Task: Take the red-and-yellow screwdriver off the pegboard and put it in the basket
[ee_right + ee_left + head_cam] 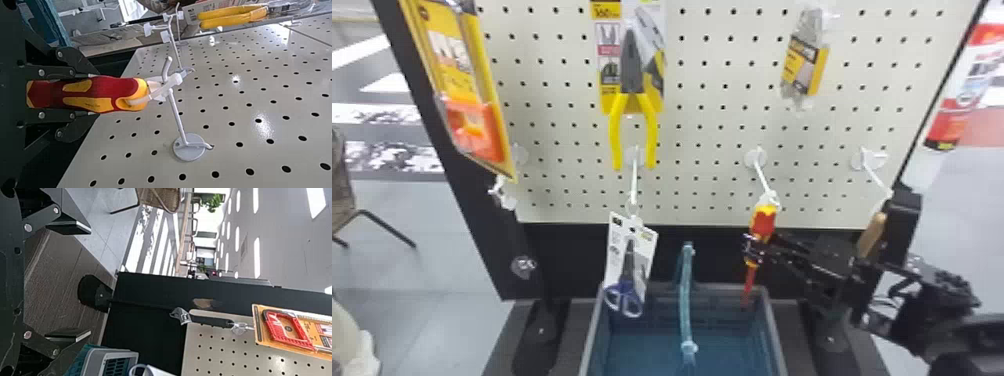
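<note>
the right pincer (pixel 755 247) is clamped on the screwdriver (pixel 764 221), its long axis near upright, hook (pixel 763 175) just above, basket (pixel 774 330) below and leftward.

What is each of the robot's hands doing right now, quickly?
Left gripper: open, holding nothing.
Right gripper: closed on the red-and-yellow screwdriver, gripping it by the handle.

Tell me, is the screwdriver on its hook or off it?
On: the screwdriver has a white loop through its handle, and that loop is on the hook.
</note>
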{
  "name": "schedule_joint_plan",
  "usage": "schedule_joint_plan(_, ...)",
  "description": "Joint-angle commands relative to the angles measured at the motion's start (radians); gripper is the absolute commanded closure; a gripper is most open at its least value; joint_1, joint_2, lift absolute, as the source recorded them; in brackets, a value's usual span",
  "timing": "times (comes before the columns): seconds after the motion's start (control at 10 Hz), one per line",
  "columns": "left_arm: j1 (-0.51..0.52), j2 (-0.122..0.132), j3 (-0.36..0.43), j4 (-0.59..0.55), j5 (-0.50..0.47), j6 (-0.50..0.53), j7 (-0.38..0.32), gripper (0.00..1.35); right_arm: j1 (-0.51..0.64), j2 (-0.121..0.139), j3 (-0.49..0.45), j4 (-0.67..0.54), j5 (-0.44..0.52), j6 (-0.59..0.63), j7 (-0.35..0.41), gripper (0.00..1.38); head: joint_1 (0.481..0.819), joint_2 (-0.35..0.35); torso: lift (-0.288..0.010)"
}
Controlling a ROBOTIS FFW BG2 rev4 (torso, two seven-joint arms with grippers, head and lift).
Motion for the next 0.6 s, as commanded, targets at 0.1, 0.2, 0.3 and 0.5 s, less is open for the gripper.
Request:
schedule_joint_plan(0.1,-0.002,0.000,0.000,0.001,0.002,0.000,0.000,0.36,-0.001,0.000,0.000,0.003,-0.003,-0.003,-0.002,1.18,0.549,0.000,-0.100)
schedule_joint_plan(0.2,-0.002,-0.001,0.000,0.001,0.002,0.000,0.000,0.36,-0.001,0.000,0.000,0.003,-0.002,-0.003,-0.002,1.18,0.549,0.000,-0.100)
schedule_joint_plan(0.3,-0.004,-0.001,0.000,0.001,0.002,0.000,0.000,0.36,-0.001,0.000,0.000,0.003,-0.003,-0.003,-0.002,1.18,0.549,0.000,-0.100)
schedule_joint_plan(0.5,-0.004,-0.001,0.000,0.001,0.002,0.000,0.000,0.36,-0.001,0.000,0.000,0.000,-0.003,-0.003,-0.002,1.18,0.549,0.000,-0.100)
